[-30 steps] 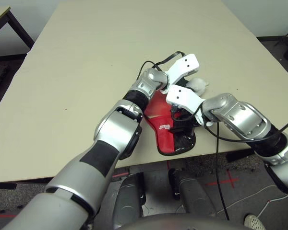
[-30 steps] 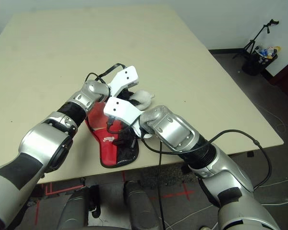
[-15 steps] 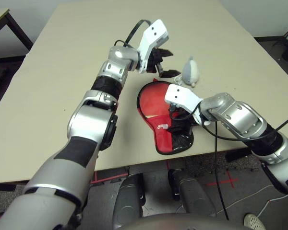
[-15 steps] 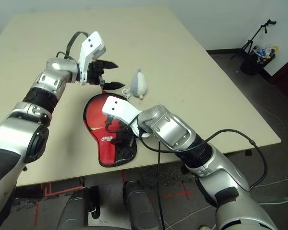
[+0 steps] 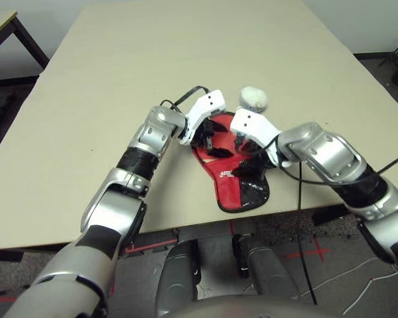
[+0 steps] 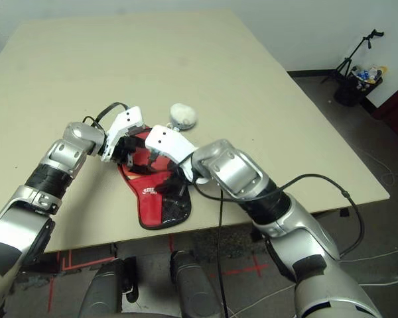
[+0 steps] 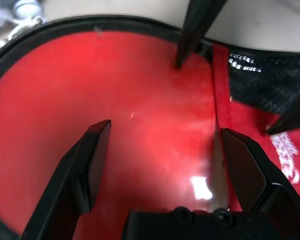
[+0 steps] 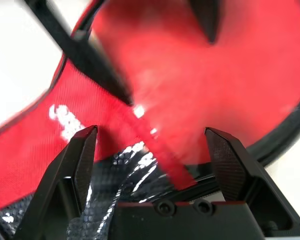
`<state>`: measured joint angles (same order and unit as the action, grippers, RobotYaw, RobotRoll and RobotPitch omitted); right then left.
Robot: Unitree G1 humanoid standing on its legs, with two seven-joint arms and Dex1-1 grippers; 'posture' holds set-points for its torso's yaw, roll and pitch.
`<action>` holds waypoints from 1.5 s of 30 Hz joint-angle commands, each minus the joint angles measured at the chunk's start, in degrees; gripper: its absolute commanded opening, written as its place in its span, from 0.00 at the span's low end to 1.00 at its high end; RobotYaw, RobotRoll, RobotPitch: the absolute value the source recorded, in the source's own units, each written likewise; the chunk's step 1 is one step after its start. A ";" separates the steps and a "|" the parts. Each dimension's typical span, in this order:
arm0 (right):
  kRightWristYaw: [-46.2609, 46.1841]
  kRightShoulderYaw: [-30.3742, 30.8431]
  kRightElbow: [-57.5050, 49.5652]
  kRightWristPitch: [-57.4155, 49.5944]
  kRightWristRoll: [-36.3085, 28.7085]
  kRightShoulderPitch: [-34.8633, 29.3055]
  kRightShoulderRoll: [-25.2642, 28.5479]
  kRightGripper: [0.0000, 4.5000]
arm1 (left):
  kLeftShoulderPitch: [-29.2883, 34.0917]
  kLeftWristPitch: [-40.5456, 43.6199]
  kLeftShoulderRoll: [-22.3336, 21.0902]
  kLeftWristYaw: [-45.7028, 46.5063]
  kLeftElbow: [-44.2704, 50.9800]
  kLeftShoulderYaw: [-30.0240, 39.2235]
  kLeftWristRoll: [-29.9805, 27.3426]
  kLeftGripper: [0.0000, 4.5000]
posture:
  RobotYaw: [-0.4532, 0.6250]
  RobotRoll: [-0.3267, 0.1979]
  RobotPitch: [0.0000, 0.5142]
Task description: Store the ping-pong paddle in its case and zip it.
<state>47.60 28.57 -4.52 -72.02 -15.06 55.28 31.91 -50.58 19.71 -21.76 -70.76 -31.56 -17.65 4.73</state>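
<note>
— Where's the paddle?

— Its red face sits inside the case (image 5: 235,179) near the table's front edge; I can't make out the handle. Right gripper (image 5: 244,154) and left gripper (image 5: 209,140) hover spread, empty.

— Zipped?

— Judging not. The plush ball charm (image 5: 254,98) lies beyond.

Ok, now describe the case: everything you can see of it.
The case is a paddle-shaped fabric pouch, red outside, with a shiny black mesh pocket and a small white logo on its narrow end. A black zipper edge runs round the wide round part. It lies flat at the table's near edge, narrow end toward the robot. The left gripper and right gripper hover over it, jaws open. A pale plush ball lies just beyond it.
</note>
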 commanded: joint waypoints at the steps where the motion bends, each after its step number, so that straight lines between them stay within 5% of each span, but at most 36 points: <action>1: -1.56 -5.12 4.45 0.29 0.35 4.58 0.25 1.00 | 1.00 -0.21 -0.30 1.46 -2.75 -2.24 1.92 1.00 | 0.30 0.62 0.29; 9: -18.37 -13.44 28.91 15.47 9.37 12.86 -8.84 1.00 | 0.10 -1.89 1.11 3.19 -6.21 -2.76 2.07 1.00 | 0.29 0.62 0.29; 17: -24.35 -16.24 54.66 28.25 13.36 17.47 -17.10 1.00 | 0.45 -1.97 1.68 3.43 -5.91 -2.67 1.76 1.00 | 0.31 0.62 0.28; 30: -29.96 -16.79 75.89 44.26 21.14 22.17 -20.17 1.00 | 1.73 0.08 1.45 3.59 -1.99 -2.29 0.84 1.00 | 0.34 0.62 0.28; 45: -29.87 -18.38 76.64 43.67 24.18 22.07 -17.17 0.09 | 0.96 -0.83 2.28 4.34 -3.42 -2.35 0.79 1.00 | 0.31 0.62 0.28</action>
<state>17.21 9.92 72.28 -27.95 7.82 76.51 13.66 -50.76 18.42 -19.57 -67.51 -32.63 -18.48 4.32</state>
